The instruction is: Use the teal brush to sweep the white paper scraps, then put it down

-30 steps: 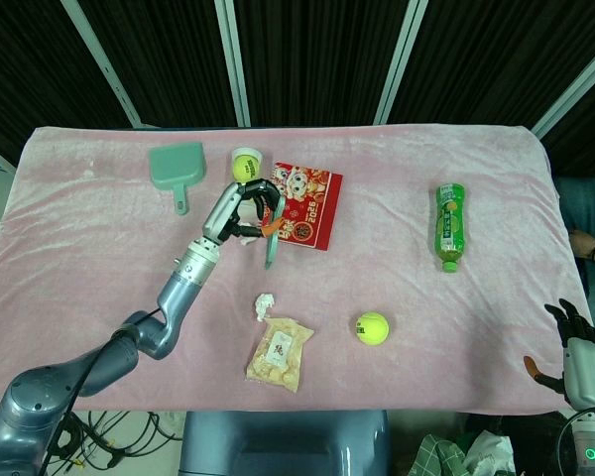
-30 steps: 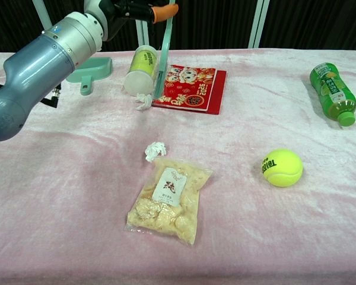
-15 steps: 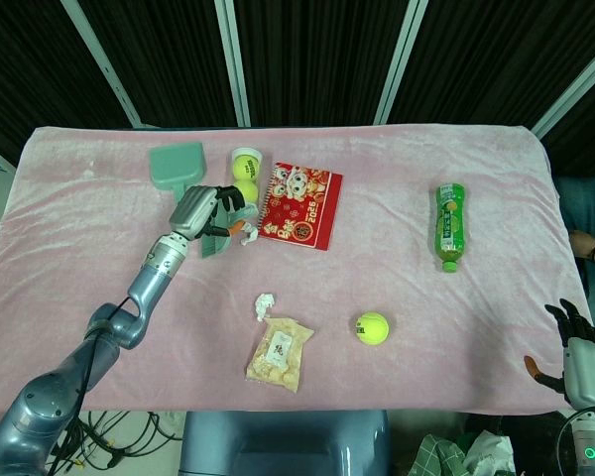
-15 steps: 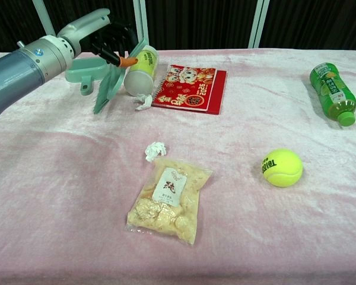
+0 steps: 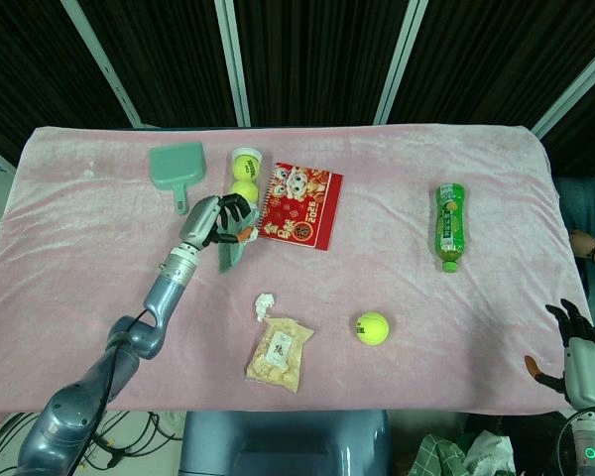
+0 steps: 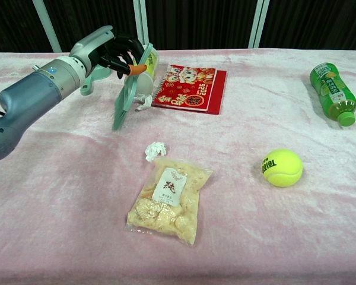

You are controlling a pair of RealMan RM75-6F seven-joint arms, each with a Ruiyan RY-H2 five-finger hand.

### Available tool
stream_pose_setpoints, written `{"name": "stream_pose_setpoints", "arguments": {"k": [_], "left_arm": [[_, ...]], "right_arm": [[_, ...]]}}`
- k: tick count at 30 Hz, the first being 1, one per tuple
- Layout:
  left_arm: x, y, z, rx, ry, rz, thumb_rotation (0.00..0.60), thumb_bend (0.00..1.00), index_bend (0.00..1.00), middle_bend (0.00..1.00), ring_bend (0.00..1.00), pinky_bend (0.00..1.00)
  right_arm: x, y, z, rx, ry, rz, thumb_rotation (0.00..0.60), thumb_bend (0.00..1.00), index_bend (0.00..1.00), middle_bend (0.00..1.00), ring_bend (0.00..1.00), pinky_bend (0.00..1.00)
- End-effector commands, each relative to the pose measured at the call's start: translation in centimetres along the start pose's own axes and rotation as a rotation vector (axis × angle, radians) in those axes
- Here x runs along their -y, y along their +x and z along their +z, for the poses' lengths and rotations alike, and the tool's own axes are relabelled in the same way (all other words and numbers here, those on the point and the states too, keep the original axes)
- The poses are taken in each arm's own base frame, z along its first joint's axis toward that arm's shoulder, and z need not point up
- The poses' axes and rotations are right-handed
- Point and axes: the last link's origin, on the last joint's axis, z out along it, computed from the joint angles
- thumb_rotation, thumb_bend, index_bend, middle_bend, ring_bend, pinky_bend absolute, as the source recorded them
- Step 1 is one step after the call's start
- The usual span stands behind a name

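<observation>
My left hand (image 5: pixel 214 218) (image 6: pixel 114 52) holds the teal brush (image 5: pixel 230 251) (image 6: pixel 126 96), which hangs tilted with its bristle end low over the pink cloth, just left of the tennis-ball tube (image 5: pixel 243 175). One white paper scrap (image 6: pixel 144 102) lies beside the brush at the tube's mouth. A second scrap (image 5: pixel 265 304) (image 6: pixel 155 150) lies nearer me, above the snack bag (image 5: pixel 279 354) (image 6: pixel 169 203). My right hand (image 5: pixel 573 342) sits open past the table's right front corner, far from everything.
A teal dustpan (image 5: pixel 177 168) lies at the back left. A red notebook (image 5: pixel 302 204) (image 6: pixel 191 87) lies right of the tube. A loose tennis ball (image 5: pixel 372 327) (image 6: pixel 282 167) and a green bottle (image 5: pixel 450 225) (image 6: pixel 332 92) are on the right half.
My left hand swung the brush from upright by the notebook leftward and down, then back a little toward me and to the right. The scrap by the tube has not moved.
</observation>
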Motion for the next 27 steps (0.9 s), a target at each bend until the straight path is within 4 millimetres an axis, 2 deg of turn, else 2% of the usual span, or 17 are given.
{"name": "stream_pose_setpoints", "arguments": {"k": [1,7,13,17,22,27], "left_arm": [[-0.6,-0.6,0.2,-0.008,-0.020,-0.008,0.600,0.42,0.86,0.79,0.51,0.64],[-1.5,-1.9,0.5,-0.008,-0.037,-0.009,0.600,0.42,0.86,0.79,0.51,0.64],[-2.7,-2.2,0.9,-0.040,-0.079,0.043,0.600,0.42,0.86,0.79,0.51,0.65],[-3.3,-2.8,0.8,-0.061,-0.099,0.014,0.600,0.42,0.85,0.79,0.51,0.65],[-4.4,-4.3,0.8,-0.093,-0.106,-0.178,0.600,0.42,0.85,0.79,0.51,0.66],[-5.6,-4.8,1.5,-0.155,-0.080,-0.567,0.600,0.42,0.85,0.79,0.51,0.66]], "right_arm": [[0.0,0.0,0.0,0.002,-0.001,0.002,0.600,0.19,0.19,0.07,0.14,0.18],[0.0,0.1,-0.1,-0.003,-0.002,0.003,0.600,0.19,0.19,0.07,0.14,0.18],[-0.1,0.1,0.0,0.000,-0.006,0.007,0.600,0.19,0.19,0.07,0.14,0.18],[-0.1,0.1,0.0,0.001,-0.004,0.006,0.600,0.19,0.20,0.07,0.14,0.18],[-0.1,0.2,-0.1,-0.002,-0.007,0.008,0.600,0.19,0.20,0.07,0.14,0.18],[-0.2,0.2,-0.2,-0.006,-0.008,0.009,0.600,0.19,0.20,0.07,0.14,0.18]]}}
